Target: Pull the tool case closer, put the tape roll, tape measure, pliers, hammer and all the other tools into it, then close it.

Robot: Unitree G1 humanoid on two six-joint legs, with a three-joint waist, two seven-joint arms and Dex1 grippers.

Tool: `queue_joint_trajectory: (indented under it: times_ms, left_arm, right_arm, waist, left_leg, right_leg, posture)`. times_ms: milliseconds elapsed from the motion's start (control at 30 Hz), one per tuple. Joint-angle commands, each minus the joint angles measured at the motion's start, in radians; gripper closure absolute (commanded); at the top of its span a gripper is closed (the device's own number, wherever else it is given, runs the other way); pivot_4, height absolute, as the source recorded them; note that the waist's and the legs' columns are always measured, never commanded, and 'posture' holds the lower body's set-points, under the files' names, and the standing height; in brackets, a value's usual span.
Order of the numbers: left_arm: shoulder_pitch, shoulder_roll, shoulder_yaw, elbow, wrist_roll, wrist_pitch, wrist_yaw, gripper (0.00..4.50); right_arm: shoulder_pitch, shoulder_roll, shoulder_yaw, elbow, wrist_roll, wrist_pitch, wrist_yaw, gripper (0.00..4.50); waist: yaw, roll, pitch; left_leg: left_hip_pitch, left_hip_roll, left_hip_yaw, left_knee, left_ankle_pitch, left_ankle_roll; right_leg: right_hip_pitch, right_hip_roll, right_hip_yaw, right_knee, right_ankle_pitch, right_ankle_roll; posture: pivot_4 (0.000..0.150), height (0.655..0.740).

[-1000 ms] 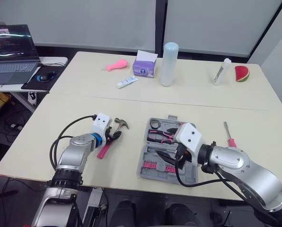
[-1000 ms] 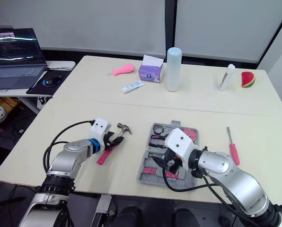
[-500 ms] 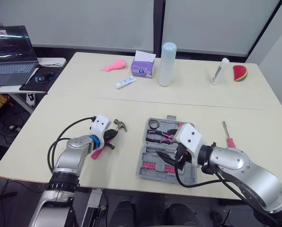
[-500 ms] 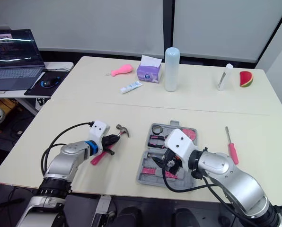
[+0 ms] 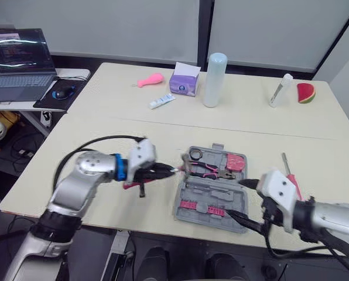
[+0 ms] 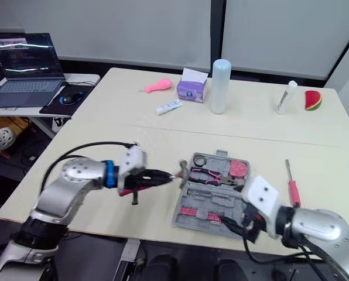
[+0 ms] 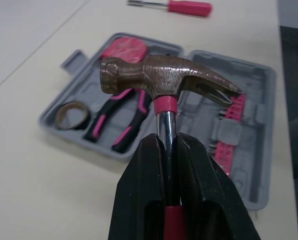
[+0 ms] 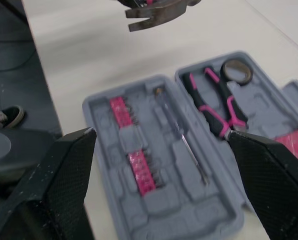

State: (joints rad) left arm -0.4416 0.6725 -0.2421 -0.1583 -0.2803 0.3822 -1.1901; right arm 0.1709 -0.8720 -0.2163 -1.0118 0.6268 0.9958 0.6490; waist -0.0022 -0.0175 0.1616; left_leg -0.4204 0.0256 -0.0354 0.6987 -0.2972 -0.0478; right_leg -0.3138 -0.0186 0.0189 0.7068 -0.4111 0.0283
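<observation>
Right now my left fingers (image 7: 168,142) are clamped on the bare metal neck of the hammer (image 7: 159,77), just under the head, with the pink grip trailing back behind them. The head hangs in the air at the left edge of the open tool case (image 5: 218,190), not yet over it.

That hold worries me. The neck is smooth and narrow and the heavy head sits beyond my fingers, so the hammer could swivel or slip as I swing it across. If it comes down crooked it may land on the pliers (image 5: 206,170) or the tape roll (image 5: 195,155) in the far half of the case. It may also sit proud of its hollow, and then the case would not shut. A hard drop could shove the light case sideways.

My right fingers (image 5: 243,201) are spread wide and empty over the near right edge of the case, close to where the hammer must pass, so I judge they should keep back. The screwdriver (image 6: 290,186) lies on the tabletop just right of the case, waiting. A tall bottle (image 5: 214,79), a tissue box (image 5: 185,79) and a toy melon slice (image 5: 305,92) stand well beyond the case and block nothing.
</observation>
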Motion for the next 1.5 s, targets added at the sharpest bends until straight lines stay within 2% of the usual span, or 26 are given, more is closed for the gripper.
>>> queue_joint_trajectory:
  times_ms: [33, 233, 567, 800, 1500]
  left_arm:
    - [-0.066, -0.039, -0.102, -0.054, 0.032, 0.007, -0.031, 4.40]
    - [-0.167, -0.139, -0.291, -0.021, 0.151, 0.034, -0.025, 4.40]
    - [-0.279, -0.315, -0.483, 0.111, 0.316, 0.049, 0.009, 4.40]
    - [-0.274, -0.383, -0.510, 0.177, 0.379, 0.047, 0.058, 4.40]
    - [-0.246, -0.508, -0.502, 0.292, 0.430, 0.100, 0.170, 4.40]
  right_arm:
    - [0.099, -0.067, -0.111, -0.035, 0.041, -0.039, 0.048, 0.00]
    - [0.266, -0.121, -0.224, -0.035, 0.033, -0.074, 0.067, 0.00]
    - [0.326, -0.137, -0.272, -0.035, 0.023, -0.055, 0.044, 0.00]
    - [0.319, -0.136, -0.265, -0.035, 0.019, -0.048, 0.028, 0.00]
    - [0.340, -0.137, -0.270, -0.035, 0.043, -0.067, -0.014, 0.00]
  waist:
    - [-0.002, 0.000, 0.000]
    - [0.000, 0.000, 0.000]
    - [0.004, 0.000, 0.000]
    - [0.003, 0.000, 0.000]
    - [0.008, 0.000, 0.000]
  left_leg:
    - [0.000, 0.000, 0.000, 0.000, 0.000, 0.000]
    - [0.002, 0.001, 0.005, -0.001, -0.001, 0.001]
    - [0.003, 0.000, 0.007, -0.001, 0.000, 0.001]
    - [0.003, 0.000, 0.008, -0.001, -0.001, 0.001]
    - [0.003, 0.000, 0.009, -0.001, 0.000, 0.001]
  right_leg:
    - [0.001, 0.000, 0.000, -0.001, 0.000, 0.000]
    - [0.005, 0.004, 0.002, -0.003, 0.000, 0.000]
    - [0.011, 0.004, 0.002, -0.009, 0.000, 0.000]
    - [0.011, 0.004, 0.002, -0.010, 0.000, 0.000]
    - [0.012, 0.004, 0.002, -0.010, 0.000, 0.000]
  posture:
    - [0.150, 0.7161]
    - [0.150, 0.7161]
    - [0.150, 0.7161]
    - [0.150, 0.7161]
    - [0.150, 0.7161]
